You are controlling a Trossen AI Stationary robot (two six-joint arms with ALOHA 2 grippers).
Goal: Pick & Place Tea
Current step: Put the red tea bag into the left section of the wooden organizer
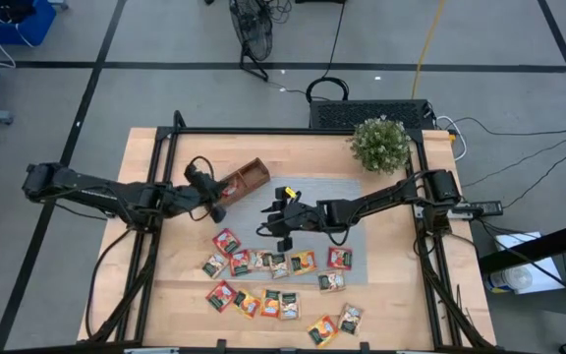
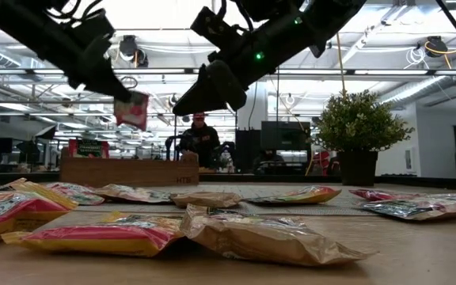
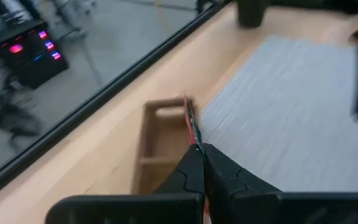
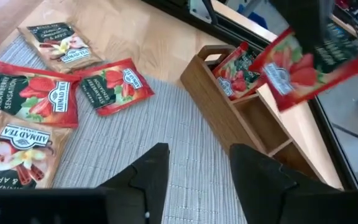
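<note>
My left gripper (image 3: pixel 199 152) pinches red strawberry sachet (image 4: pixel 306 65) edge-up above wooden tray (image 4: pixel 241 115), ready for slotting; right gripper (image 4: pixel 194 165) empty, fingers apart over mat (image 1: pixel 362 211).

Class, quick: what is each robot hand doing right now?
Left hand: shut on a red tea sachet, near the wooden tray.
Right hand: open, empty, over the grey mat.
</note>
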